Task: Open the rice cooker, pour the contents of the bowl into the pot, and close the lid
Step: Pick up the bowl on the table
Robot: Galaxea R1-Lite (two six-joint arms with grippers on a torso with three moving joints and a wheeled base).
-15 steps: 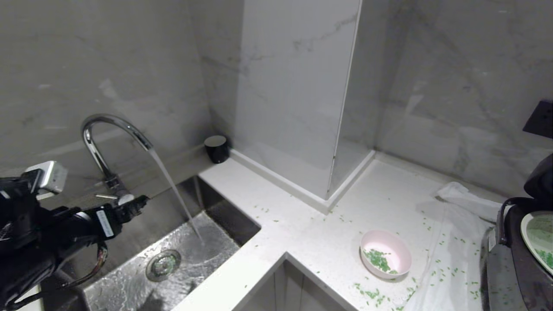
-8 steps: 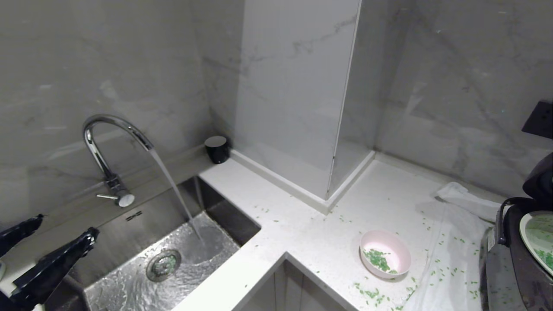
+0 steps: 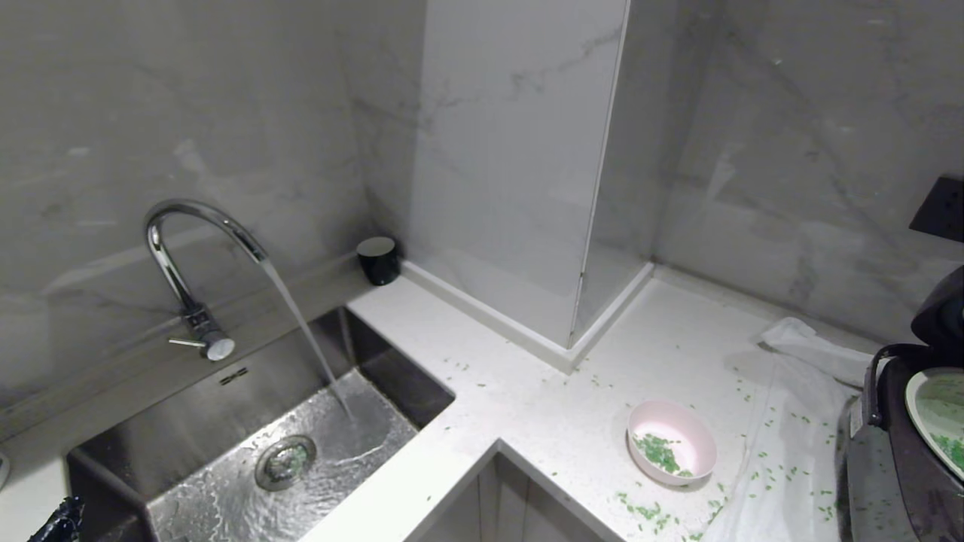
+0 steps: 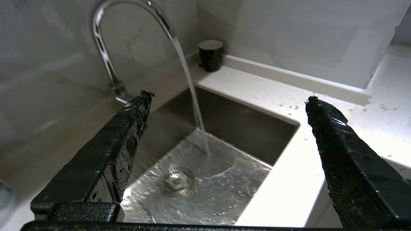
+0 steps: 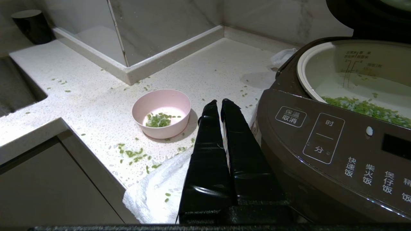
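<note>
Our left claw (image 4: 224,99) hangs spread wide and empty over the sink (image 4: 224,128), well away from the job, while our right claw (image 5: 219,106) sits clenched on nothing, well above the counter beside the cooker (image 5: 321,144) and near the bowl (image 5: 161,113). We judge the task mostly done but untidy: the cooker stands at the counter's (image 3: 542,406) right end with its lid (image 3: 941,309) up, and the pot (image 5: 321,64) inside already holds a layer of green grains (image 5: 366,107). The bowl rests upright on the counter just left of the cooker with a small clump of grains left in it, and more lie scattered around it and on the white cloth (image 3: 791,421). What remains, we think, is emptying that last bit if wanted and shutting the lid. Beyond that, the tap (image 3: 188,248) runs into the sink, and a black cup (image 3: 376,258) stands by the wall.
</note>
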